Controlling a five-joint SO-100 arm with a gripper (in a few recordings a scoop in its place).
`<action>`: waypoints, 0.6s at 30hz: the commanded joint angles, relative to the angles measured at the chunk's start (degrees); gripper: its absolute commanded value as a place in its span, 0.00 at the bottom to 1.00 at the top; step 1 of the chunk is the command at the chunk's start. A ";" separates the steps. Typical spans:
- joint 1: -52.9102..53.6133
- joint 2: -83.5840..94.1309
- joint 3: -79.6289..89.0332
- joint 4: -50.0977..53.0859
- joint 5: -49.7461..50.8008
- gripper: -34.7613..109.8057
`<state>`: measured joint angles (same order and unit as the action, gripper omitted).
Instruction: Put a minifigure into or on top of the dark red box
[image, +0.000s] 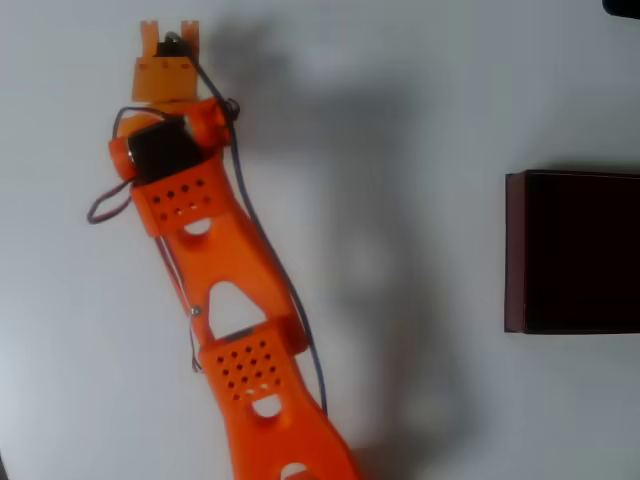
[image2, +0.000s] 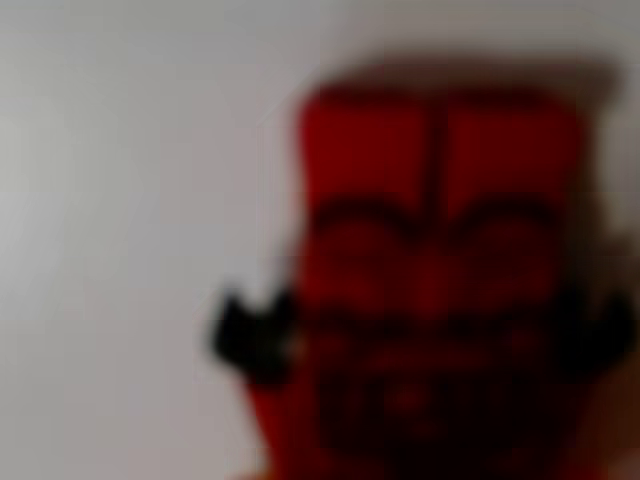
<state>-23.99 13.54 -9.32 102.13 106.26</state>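
Wrist view, badly out of focus: the minifigure (image2: 440, 290), all red with dark hands, sits right up against the lens, legs pointing up in the picture, so it lies at the gripper's tip. From overhead the orange gripper (image: 167, 32) reaches to the table's top-left, well apart from the dark red box (image: 575, 252) at the right edge. Whether its fingers are closed on the figure I cannot tell. A loose pinch could drop the toy on the long swing across

Bare white table (image: 420, 300) lies open between the orange arm (image: 235, 300) and the dark red box (image: 575, 250).
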 joint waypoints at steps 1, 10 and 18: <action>-0.70 -0.88 -4.39 1.32 0.18 0.28; -0.97 0.70 -4.39 2.37 0.44 0.24; 1.49 28.65 28.74 3.34 -10.90 0.25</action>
<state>-24.17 25.14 4.83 104.33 100.11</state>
